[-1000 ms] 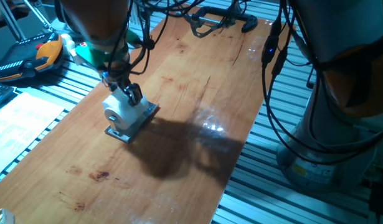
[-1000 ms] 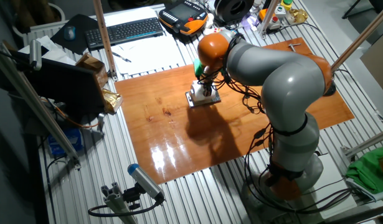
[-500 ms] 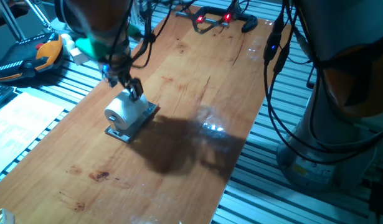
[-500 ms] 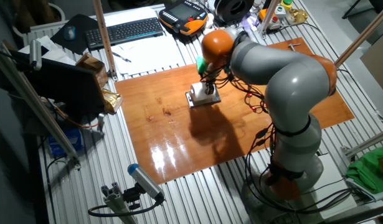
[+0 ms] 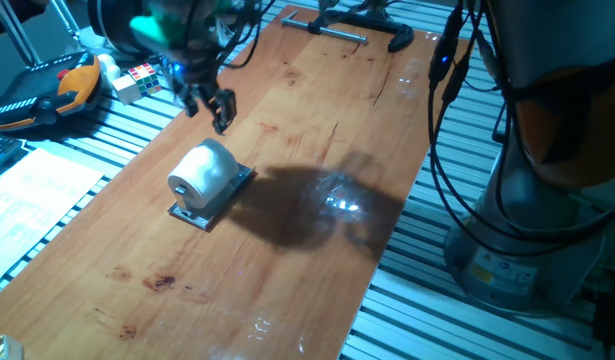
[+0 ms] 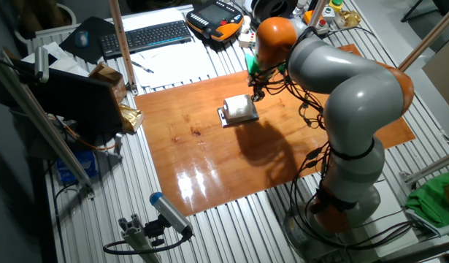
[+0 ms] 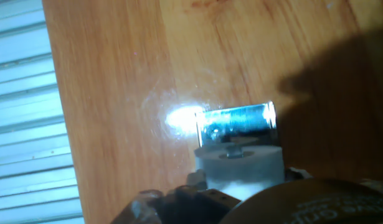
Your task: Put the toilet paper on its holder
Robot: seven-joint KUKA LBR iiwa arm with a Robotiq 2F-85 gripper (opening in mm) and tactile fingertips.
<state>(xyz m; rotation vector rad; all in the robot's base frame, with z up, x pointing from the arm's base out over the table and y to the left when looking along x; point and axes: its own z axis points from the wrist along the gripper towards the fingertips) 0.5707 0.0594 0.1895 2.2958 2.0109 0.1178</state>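
Rising away from the toilet paper (image 5: 202,171), the gripper (image 5: 209,104) is now hanging in the air toward 12 o'clock of the roll in one fixed view, where a second ago it was pressing down on it. Its fingers (image 5: 223,106) are standing slightly apart, holding nothing and touching nothing. The toilet paper is lying on its side on the holder (image 5: 209,200), its hollow end facing 8 o'clock in that view, with the shiny plate showing under it at the 6 o'clock and 3 o'clock edges. From the other fixed view the toilet paper (image 6: 239,108) is sitting on the holder (image 6: 225,117) near the middle of the wooden surface (image 6: 195,139), with the gripper (image 6: 255,89) just toward 2 o'clock of it. In the hand view the toilet paper (image 7: 241,167) is showing low in the frame, the holder (image 7: 235,124) gleaming at its 12 o'clock side. A puzzle cube (image 5: 139,81) is resting off the surface at 9 o'clock of the gripper.
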